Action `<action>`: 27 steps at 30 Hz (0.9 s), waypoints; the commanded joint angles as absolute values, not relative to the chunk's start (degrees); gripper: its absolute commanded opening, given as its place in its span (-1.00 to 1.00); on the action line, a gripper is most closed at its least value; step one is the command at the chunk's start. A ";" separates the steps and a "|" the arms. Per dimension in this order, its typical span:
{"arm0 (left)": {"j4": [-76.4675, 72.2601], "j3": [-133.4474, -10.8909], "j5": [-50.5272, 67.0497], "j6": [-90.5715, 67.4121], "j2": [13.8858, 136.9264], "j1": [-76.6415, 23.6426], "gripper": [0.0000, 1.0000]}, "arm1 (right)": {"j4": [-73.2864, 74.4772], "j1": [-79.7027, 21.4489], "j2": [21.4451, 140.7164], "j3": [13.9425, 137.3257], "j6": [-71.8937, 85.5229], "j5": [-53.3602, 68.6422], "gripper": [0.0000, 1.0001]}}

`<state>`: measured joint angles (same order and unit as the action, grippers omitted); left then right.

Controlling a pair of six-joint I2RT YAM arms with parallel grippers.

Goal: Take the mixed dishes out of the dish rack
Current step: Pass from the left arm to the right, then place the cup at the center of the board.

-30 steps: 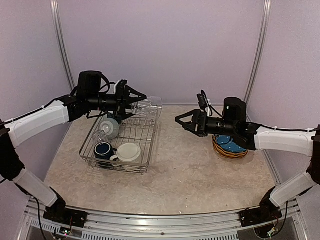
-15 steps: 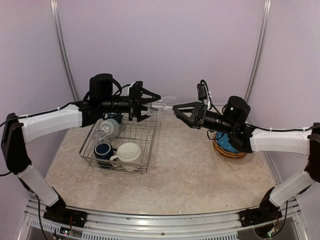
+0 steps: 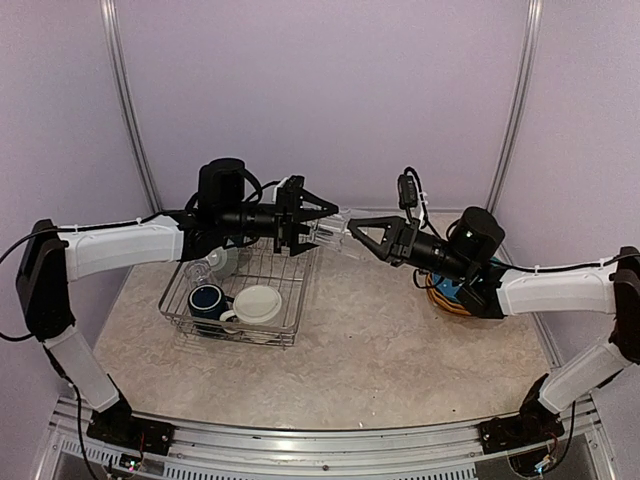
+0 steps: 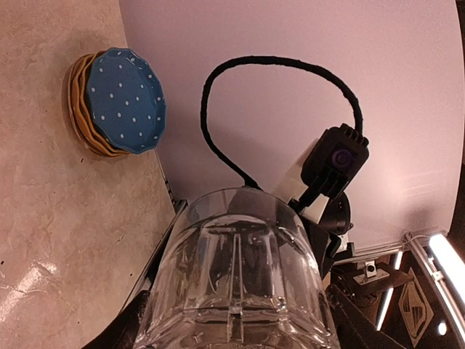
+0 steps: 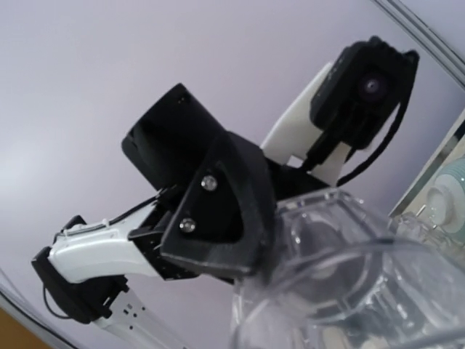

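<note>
A clear glass point(image 3: 329, 232) hangs on its side in mid-air above the dish rack's point(image 3: 300, 292) right end. My left gripper point(image 3: 314, 228) is shut on the glass base, whose body point(image 4: 240, 276) fills the space between its fingers. Facing it, my right gripper point(image 3: 352, 226) is shut on the rim; in the right wrist view the glass point(image 5: 349, 276) looms close beside a left finger point(image 5: 218, 211). Still in the rack are a navy mug point(image 3: 207, 299), a cream mug point(image 3: 258, 304), a bowl point(image 3: 222, 258) and another clear glass point(image 3: 197, 270).
A stack of yellow-orange plates topped by a blue white-dotted plate point(image 4: 123, 102) sits at the table's right side point(image 3: 458, 293), partly behind my right forearm. Purple walls with metal posts close in the back and sides.
Both arms swung toward each other above the table. The left carried the glass rightward, and the right gripper went from wide open to shut on its rim.
</note>
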<state>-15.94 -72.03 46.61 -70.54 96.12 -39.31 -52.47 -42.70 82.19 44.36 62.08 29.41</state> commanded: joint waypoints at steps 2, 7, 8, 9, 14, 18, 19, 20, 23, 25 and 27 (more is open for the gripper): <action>-14.58 -71.91 46.71 -67.57 94.79 -38.75 0.68 | -49.46 -42.69 79.12 41.76 59.25 25.88 -1.00; -3.68 -71.86 43.13 -60.42 91.11 -36.86 0.98 | -32.69 -42.53 73.70 43.16 50.37 21.74 -1.00; -1.25 -72.00 42.02 -58.69 90.34 -36.42 0.98 | -27.98 -42.53 72.64 43.84 48.30 20.30 -1.00; 2.05 -72.20 40.82 -56.97 89.03 -36.02 0.98 | -22.62 -42.48 71.67 44.76 45.95 18.39 -1.00; 15.37 -73.63 32.93 -48.32 84.17 -34.39 0.98 | 2.71 -42.54 69.19 49.41 37.99 7.74 -1.00; 18.18 -72.94 33.31 -46.49 81.45 -30.57 0.98 | 16.95 -42.46 68.19 50.21 36.43 4.28 -1.00; 18.53 -72.73 33.52 -46.23 80.67 -29.51 0.98 | 20.71 -42.52 67.98 50.30 36.64 3.78 -1.00; 18.81 -72.68 33.71 -45.85 80.20 -28.53 0.98 | 24.17 -42.55 67.79 50.23 36.91 3.35 -1.00; 20.87 -73.62 32.97 -43.86 79.05 -26.58 0.98 | 35.95 -42.69 66.69 49.82 38.90 2.19 -1.00; 23.10 -74.78 31.14 -42.03 78.70 -26.07 0.98 | 44.35 -42.82 65.44 50.13 41.53 -0.17 -1.00; 24.72 -75.59 29.51 -40.37 78.51 -25.96 0.98 | 52.60 -43.03 63.32 50.20 44.44 -3.85 -1.00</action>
